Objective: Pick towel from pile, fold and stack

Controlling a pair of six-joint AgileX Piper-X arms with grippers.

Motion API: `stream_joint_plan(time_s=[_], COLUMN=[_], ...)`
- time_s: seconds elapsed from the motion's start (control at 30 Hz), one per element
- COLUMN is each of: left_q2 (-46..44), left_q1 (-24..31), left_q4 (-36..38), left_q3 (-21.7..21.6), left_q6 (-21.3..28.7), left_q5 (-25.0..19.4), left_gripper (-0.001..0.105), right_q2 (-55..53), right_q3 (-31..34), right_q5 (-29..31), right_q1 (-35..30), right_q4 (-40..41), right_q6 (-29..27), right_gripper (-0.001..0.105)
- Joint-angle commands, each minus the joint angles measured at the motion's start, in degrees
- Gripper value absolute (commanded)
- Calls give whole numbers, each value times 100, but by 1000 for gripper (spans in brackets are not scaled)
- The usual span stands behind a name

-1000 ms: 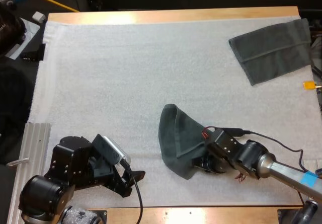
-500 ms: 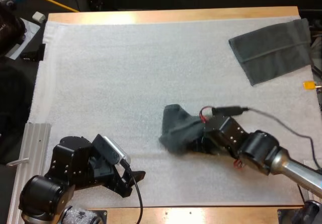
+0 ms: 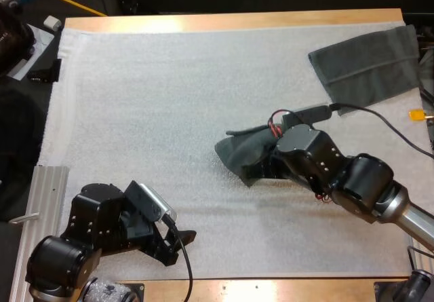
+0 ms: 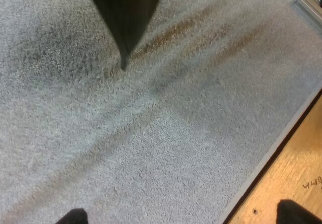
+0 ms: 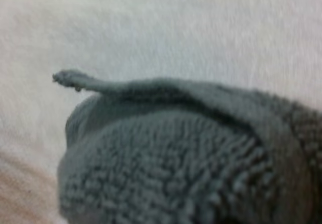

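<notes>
A dark grey-green crumpled towel [image 3: 243, 154] hangs bunched near the mat's middle, one corner sticking out to the side. My right gripper [image 3: 268, 168] is shut on its right end, with the fingers hidden under the wrist. In the right wrist view the towel's looped pile [image 5: 171, 168] sits right up close, with a thin flap [image 5: 75, 79] pointing out over the white mat. A second towel [image 3: 367, 66] lies folded flat at the far right corner. My left gripper [image 3: 178, 242] rests low at the near left, open, its fingertips [image 4: 75, 217] wide apart over bare mat.
The white mat [image 3: 169, 98] covers most of the wooden table [image 3: 224, 21]. A metal rail [image 3: 49, 200] lies along the mat's near left edge. The table's front edge [image 4: 297, 153] is close beside my left gripper.
My right arm has swung away from the front edge toward the mat's middle, carrying the towel, which has bunched up from a spread flap. The left arm has not moved.
</notes>
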Motion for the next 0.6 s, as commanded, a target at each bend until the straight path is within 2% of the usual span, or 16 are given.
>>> stream_joint_plan(time_s=[0.0,0.23,0.33,0.57], left_q2=[23,28,18,6], left_q1=[-16,-10,-14,-25], left_q4=[7,-42,-55,16], left_q3=[-14,-14,-12,-32], left_q6=[-18,-11,-8,-8], left_q5=[38,40,28,87], left_gripper=[70,71,71,71], right_q2=[12,414,782,347], right_q3=[-278,-186,219,-1091], right_q5=[106,44,-26,189], right_q1=[-33,-38,-47,-50], right_q4=[52,389,680,216], right_q6=[-169,-278,-167,-507], right_gripper=[0,0,0,0])
